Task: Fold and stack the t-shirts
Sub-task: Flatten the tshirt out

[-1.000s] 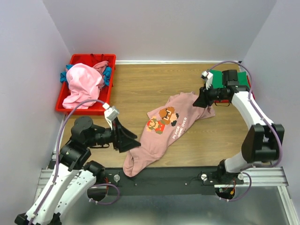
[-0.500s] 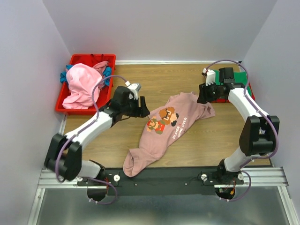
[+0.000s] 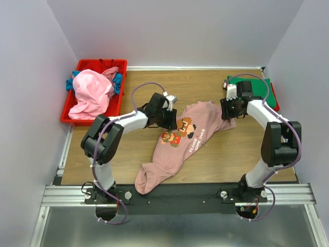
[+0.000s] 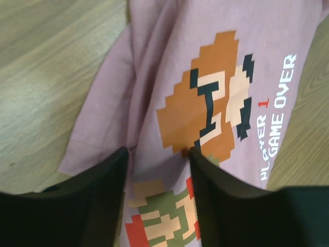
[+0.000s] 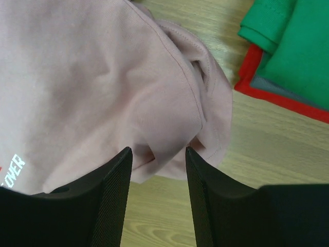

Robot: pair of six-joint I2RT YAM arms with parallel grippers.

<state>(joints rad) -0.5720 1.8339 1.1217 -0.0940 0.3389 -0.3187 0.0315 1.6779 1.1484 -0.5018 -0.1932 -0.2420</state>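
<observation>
The dusty-pink t-shirt point(image 3: 177, 154) is matt soft cloth, the table point(image 3: 195, 85) smooth wood-grain, the red bin point(image 3: 122, 66) glossy plastic.

I'm running this from a robot lab cell, not a home. Plain pale walls point(image 3: 180, 31) box in a wood table point(image 3: 195, 85) on three sides. The two arms point(image 3: 105, 136) bolt to an aluminium rail point(image 3: 51, 193) at the near edge. Loose purple cables point(image 3: 148, 84) loop off them.

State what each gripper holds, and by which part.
Nothing is held. The left gripper and right gripper are both open over the dusty-pink t-shirt.
</observation>
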